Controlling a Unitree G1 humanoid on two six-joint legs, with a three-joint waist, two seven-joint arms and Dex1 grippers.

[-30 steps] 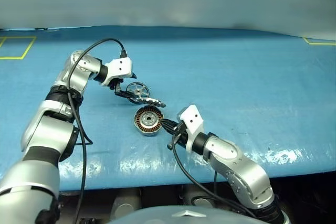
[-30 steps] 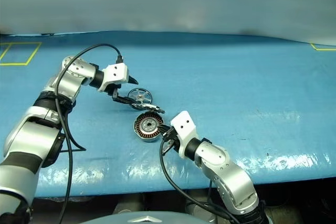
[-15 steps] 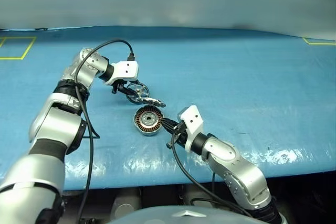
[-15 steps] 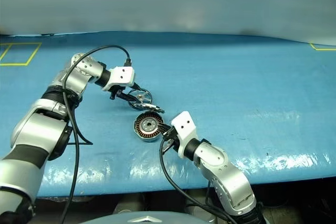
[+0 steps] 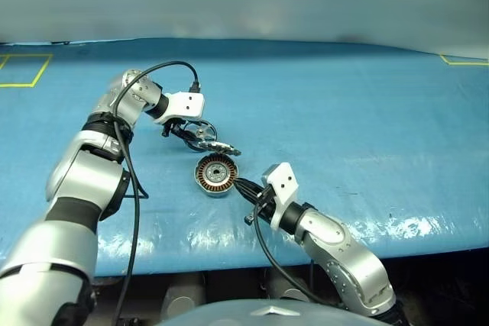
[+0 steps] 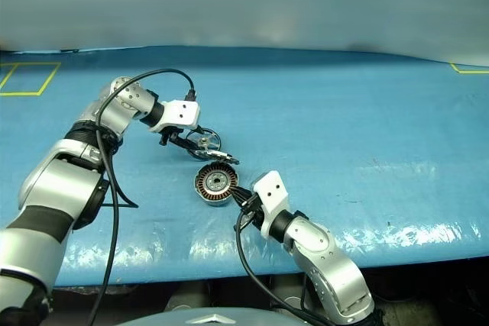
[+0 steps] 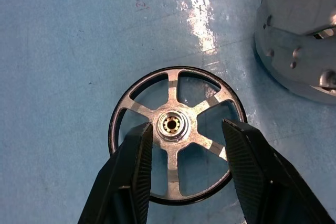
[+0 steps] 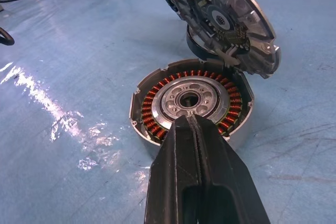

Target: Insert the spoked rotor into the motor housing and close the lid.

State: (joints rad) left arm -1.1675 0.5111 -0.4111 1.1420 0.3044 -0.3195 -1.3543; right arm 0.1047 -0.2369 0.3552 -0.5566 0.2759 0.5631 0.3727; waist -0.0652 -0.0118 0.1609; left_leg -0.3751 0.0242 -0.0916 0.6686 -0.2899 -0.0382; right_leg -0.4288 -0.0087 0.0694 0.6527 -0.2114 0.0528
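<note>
The spoked rotor (image 7: pixel 177 132) lies flat between the left fingers (image 7: pixel 137 162).

- One spoked rotor (image 7: pixel 177 132): a flat wheel with a dark rim, six silver spokes and one silver centre hub.
- One motor housing (image 8: pixel 191 103): a short round grey can with one ring of copper-brown windings inside.
- One lid (image 8: pixel 227 17), round, joined to the edge of the housing and standing open.
- Two robot hands: one left hand (image 7: pixel 185 166) and one right hand (image 8: pixel 198 171), each with two black fingers.
- One blue tabletop (image 5: pixel 367 112).
- Two places with yellow line markings on the tabletop: one at the far left (image 5: pixel 21 69), one at the far right (image 5: pixel 462 59).
</note>
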